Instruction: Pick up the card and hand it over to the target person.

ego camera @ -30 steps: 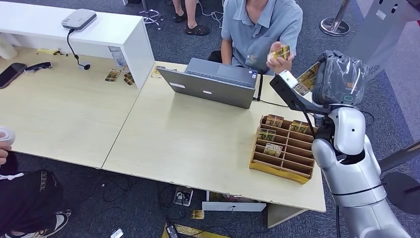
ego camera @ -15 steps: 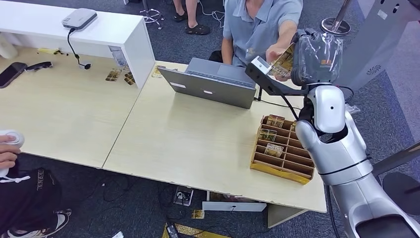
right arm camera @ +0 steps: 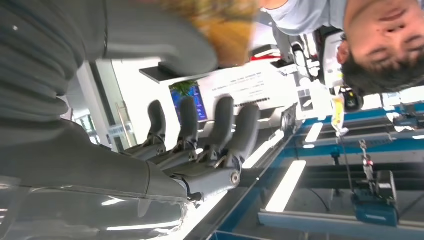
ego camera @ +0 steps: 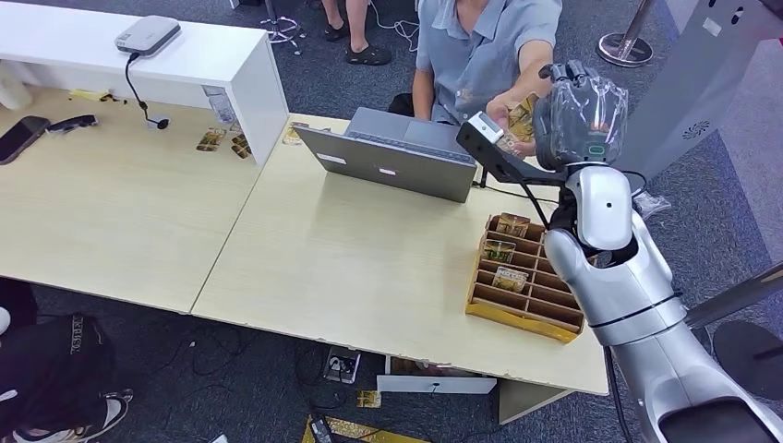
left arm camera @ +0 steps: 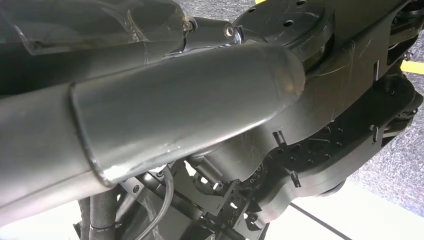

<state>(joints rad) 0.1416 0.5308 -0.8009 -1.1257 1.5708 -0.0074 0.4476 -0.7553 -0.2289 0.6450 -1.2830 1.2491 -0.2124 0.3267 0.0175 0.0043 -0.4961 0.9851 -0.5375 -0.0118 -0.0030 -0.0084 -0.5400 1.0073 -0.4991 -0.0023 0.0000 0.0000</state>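
Note:
My right hand (ego camera: 580, 111), wrapped in clear plastic, is raised beyond the table's far edge toward the seated person (ego camera: 480, 46) in a grey-blue shirt. It holds a yellow card (ego camera: 523, 118) out to them, and the person's hand (ego camera: 503, 109) is on the card. In the right wrist view the card (right arm camera: 225, 25) is a yellow blur by my thumb (right arm camera: 150, 35), with the other fingers (right arm camera: 220, 125) spread away from it. The plastic-covered back of my left hand (left arm camera: 75, 25) shows in the left wrist view, its fingers hidden.
A wooden compartment tray (ego camera: 517, 318) with several more cards stands on the table's right end, below my arm. A grey laptop (ego camera: 392, 161) sits in front of the person. A white counter (ego camera: 185, 55) stands at the far left.
My right arm has lifted and swung left toward the person with the card. The person's hand has come forward to meet the card.

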